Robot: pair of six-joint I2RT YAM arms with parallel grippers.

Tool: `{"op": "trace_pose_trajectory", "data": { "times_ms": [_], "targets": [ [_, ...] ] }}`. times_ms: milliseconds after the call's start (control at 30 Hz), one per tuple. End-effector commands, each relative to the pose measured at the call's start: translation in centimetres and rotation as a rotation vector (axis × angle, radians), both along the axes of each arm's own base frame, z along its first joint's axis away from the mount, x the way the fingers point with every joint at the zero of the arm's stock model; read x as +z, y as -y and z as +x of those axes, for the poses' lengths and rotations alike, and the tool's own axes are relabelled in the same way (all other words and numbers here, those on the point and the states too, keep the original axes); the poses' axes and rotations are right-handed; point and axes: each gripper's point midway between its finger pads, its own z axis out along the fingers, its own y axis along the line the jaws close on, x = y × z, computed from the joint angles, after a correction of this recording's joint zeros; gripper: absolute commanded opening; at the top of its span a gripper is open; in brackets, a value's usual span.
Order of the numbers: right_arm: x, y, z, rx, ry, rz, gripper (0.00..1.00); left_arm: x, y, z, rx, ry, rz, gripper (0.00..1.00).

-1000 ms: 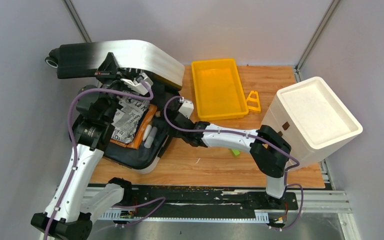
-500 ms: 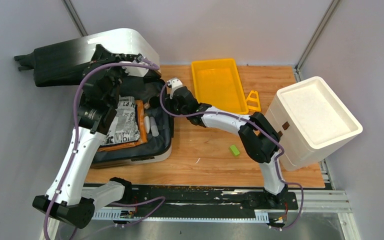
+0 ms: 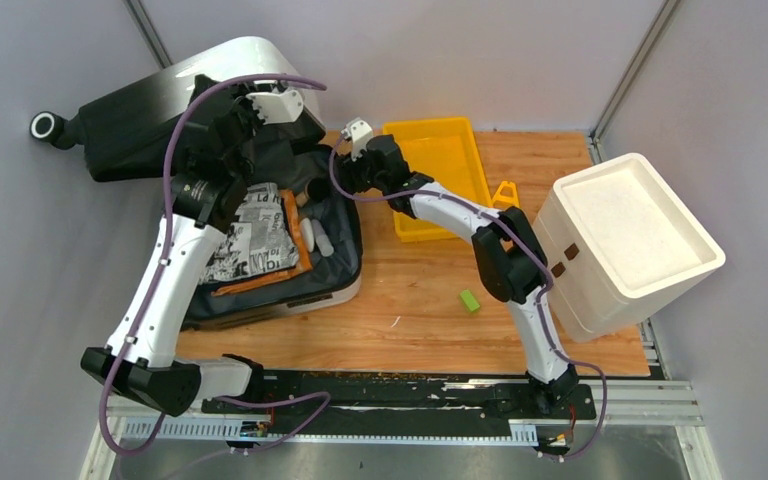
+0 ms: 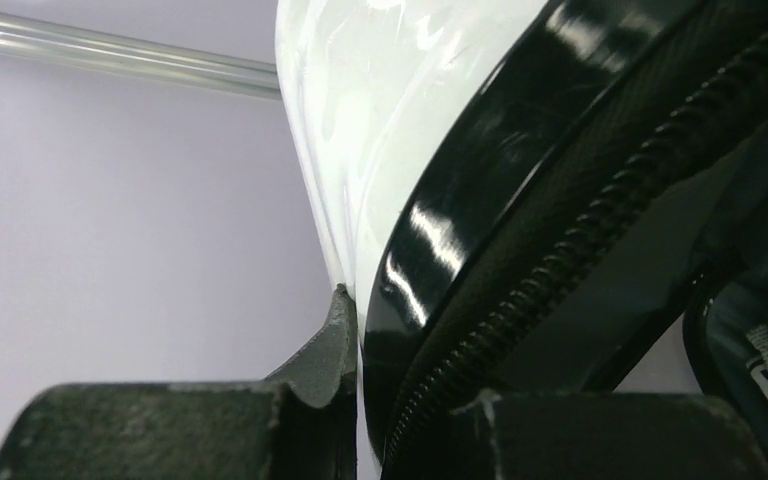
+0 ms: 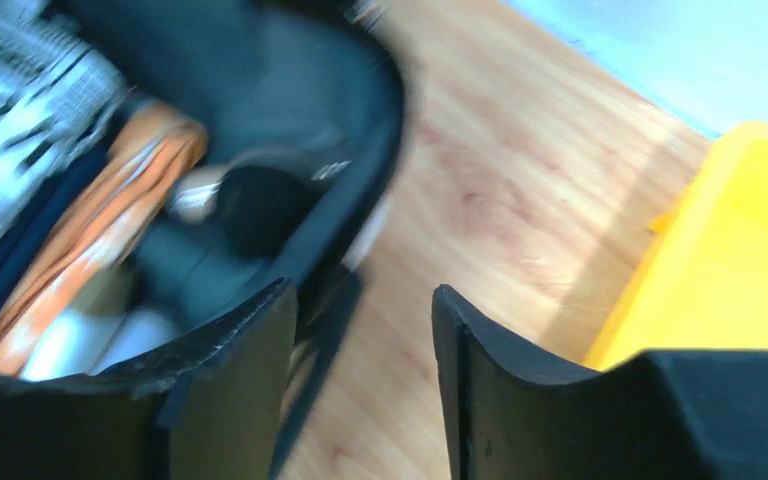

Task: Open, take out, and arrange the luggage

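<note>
"Top external, whereabouts of the luggage (image 3: 130, 115)?"

"Left side of the worktop (image 3: 410, 320), base lying flat, lid raised and leaning back. Left gripper (image 4: 405, 385) jaws clamped on the lid's zip rim, plain in the left wrist view."

"And the right gripper (image 5: 360, 300)?"

"Jaws apart, gripping nothing, hovering over the base's right rim, near the yellow tray (image 3: 450, 170)."

"Step in hand?"

"Likely the opening all but done, taking out next. Newsprint bundle (image 3: 250, 235) and white tubes (image 3: 315, 238) lying inside."

"Needs for the next move?"

"Probably holding the lid back while dipping the right jaws into the base, closing on one item, lifting clear of the rim."
</note>
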Motion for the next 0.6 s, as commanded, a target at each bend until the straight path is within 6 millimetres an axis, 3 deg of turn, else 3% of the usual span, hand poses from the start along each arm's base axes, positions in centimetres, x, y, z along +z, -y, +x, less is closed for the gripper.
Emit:
{"op": "trace_pose_trajectory", "data": {
  "times_ms": [0,200,300,400,567],
  "targets": [
    [9.2,4.5,4.8,-0.222,0.133,0.195,0.61,4.2,-1.6,-4.7,0.04,0.124,-0.24,0.0],
    [12.5,6.6,-0.9,-0.524,-0.173,0.476,0.65,4.1,-1.2,-3.8,0.05,0.104,-0.234,0.0],
    [12.4,6.9,-4.9,-0.651,-0.328,0.547,0.65,3.8,-1.0,-3.3,0.056,0.092,-0.225,0.0],
    [11.2,6.7,-10.0,-0.745,-0.547,0.658,0.65,3.6,-0.6,-2.9,0.045,0.091,-0.224,0.0],
    [6.6,4.9,-18.5,-0.759,-0.789,0.677,0.6,3.0,0.3,-2.2,-0.005,0.091,-0.225,0.0]
  ]
}}
